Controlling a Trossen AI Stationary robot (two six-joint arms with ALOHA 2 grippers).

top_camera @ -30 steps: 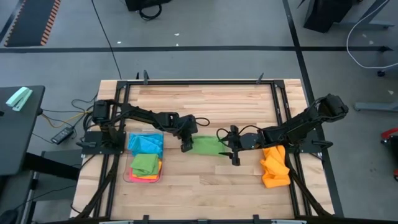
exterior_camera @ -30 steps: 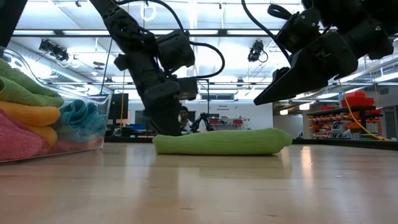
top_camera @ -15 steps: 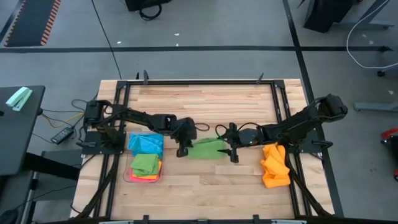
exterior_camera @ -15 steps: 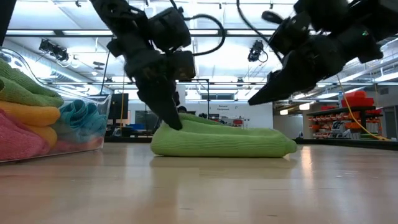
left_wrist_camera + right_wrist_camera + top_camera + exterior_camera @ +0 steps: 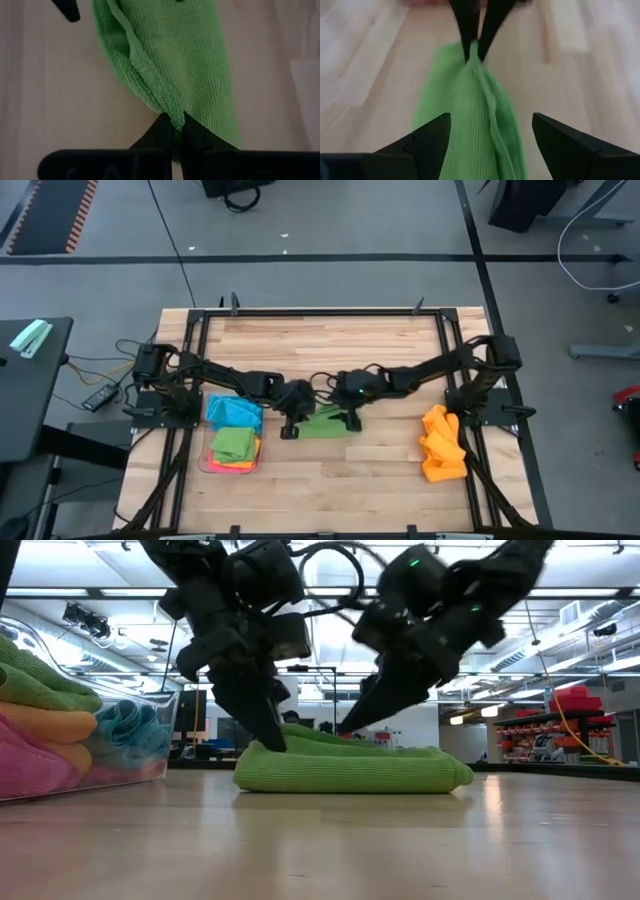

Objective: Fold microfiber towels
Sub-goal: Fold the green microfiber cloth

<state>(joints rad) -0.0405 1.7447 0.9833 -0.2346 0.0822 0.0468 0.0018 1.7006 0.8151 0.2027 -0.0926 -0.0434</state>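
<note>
Wooden table planks fill the foreground. At its middle, a green towel is pinched at one end by the left gripper, fingers closed tight. Over the towel's other end the right gripper is held wide apart, gripping nothing. A clear tray is packed with folded towels; orange towels are heaped at the far right.

The green towel pinched in the left end effector is soft, ribbed, matt cloth; beneath it, the table is smooth, pale, faintly glossy wood.
</note>
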